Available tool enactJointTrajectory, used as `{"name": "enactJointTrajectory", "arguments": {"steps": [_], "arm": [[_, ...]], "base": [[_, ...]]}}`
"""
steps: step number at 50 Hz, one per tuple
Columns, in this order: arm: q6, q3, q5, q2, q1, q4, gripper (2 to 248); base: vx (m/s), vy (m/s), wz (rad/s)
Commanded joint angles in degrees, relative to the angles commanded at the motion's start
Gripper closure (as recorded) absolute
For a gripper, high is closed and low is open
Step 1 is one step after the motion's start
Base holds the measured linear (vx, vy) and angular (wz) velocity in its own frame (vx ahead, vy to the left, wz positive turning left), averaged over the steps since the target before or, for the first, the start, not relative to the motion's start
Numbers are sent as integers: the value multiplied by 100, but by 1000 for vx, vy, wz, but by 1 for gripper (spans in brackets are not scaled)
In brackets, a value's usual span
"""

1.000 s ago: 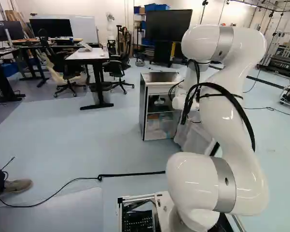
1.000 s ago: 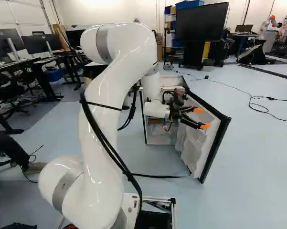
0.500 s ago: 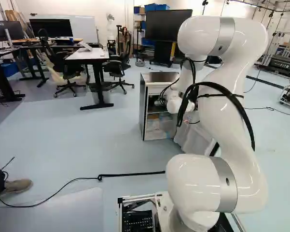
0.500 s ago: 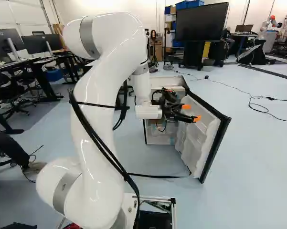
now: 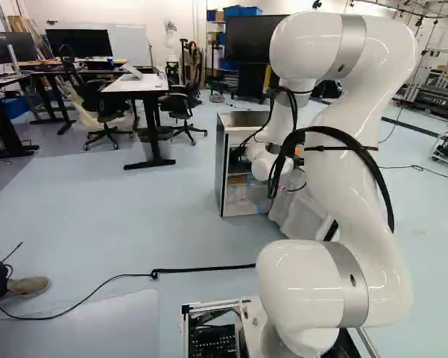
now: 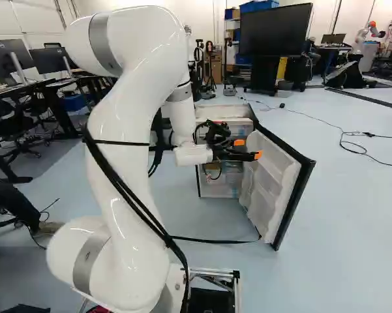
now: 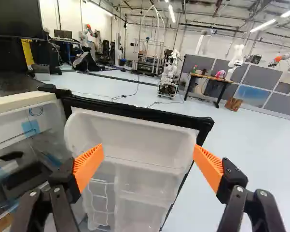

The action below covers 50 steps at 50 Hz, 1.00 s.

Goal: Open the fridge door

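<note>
The black, orange-padded hand (image 7: 148,149) is hovering spread wide, facing the open, black-edged, white-lined fridge door (image 7: 130,133) from its inner side!

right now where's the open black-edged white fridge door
In the right base view, the door stands right of the silver fridge, ahead of the black gripper.

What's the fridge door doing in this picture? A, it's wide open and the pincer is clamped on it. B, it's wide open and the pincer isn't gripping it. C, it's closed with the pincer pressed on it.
B: the fridge door stands wide out from the fridge, while the pincer is spread, clamping nothing.
</note>
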Motion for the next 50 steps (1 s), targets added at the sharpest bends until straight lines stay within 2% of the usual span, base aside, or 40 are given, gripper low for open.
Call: {"name": "enactJointTrajectory", "arguments": {"steps": [25,50], "arm": [[69,160,-121,209,42,-245,3],[254,585,-444,767,154,-897,3]], "base": [[0,0,0],[0,0,0]]}}
